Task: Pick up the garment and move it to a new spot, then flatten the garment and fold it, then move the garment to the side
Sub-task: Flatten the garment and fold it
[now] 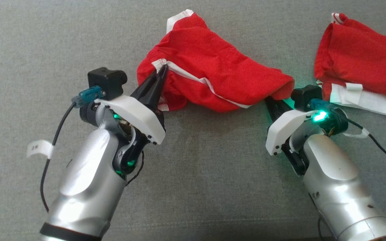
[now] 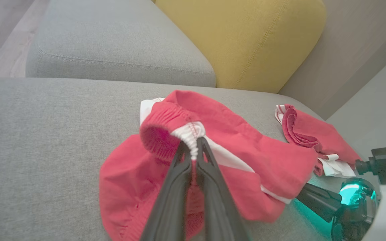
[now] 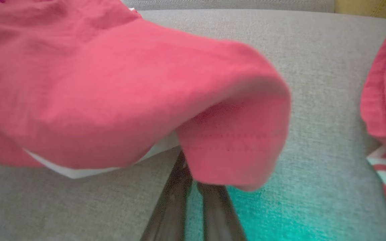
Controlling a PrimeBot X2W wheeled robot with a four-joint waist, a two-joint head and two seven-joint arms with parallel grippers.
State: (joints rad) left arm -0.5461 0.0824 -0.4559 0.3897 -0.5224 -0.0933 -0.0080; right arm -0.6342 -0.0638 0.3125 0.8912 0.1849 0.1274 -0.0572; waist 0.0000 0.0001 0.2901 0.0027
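Nearby, toward the right edge of the sofa seat [image 1: 45, 40], lies another red cloth [image 1: 357, 57]. The left gripper [image 1: 162, 69] clamps the crumpled red garment [image 1: 213, 67] by its white waistband; the right gripper [image 1: 275, 103] apparently clenches its hem.

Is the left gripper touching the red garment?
Touching. The left wrist view shows the left gripper shut on the red garment, its white elastic edge pinched between the jaws.

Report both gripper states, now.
Left gripper: closed on the red garment's white-trimmed edge.
Right gripper: closed, tips hidden under the garment's hem, apparently pinching it.
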